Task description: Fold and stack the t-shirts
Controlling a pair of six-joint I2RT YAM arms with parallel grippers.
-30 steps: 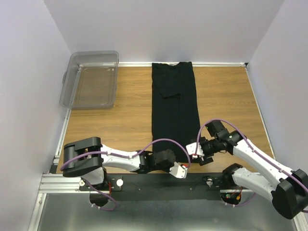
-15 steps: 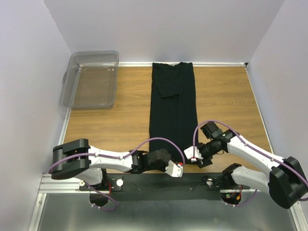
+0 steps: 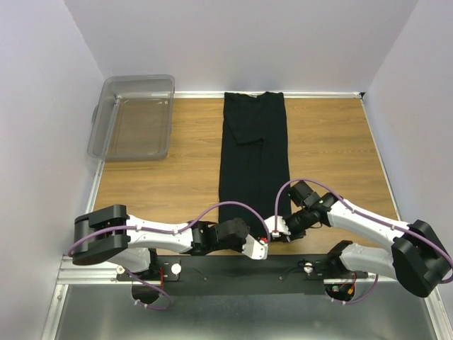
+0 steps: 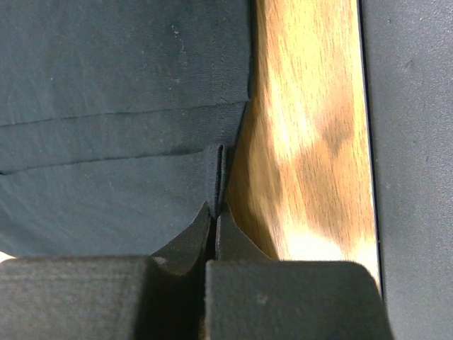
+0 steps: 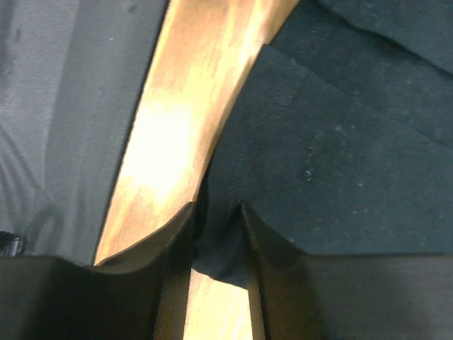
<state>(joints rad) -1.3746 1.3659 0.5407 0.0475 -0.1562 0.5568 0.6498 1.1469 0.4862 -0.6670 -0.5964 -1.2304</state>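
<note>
Your left gripper [image 4: 214, 212] is pinched tight on a fold of the shirt [image 3: 255, 156] at its hem, right at the cloth's edge beside bare wood. Your right gripper [image 5: 216, 212] is nearly closed, clamping the hem corner. Both sit close together at the near edge of the bench [image 3: 333, 142]. The shirt lies as a long strip reaching the back wall, with open wood on both sides. You have one shirt, and one bin [image 3: 134, 120] in the far left corner.
</note>
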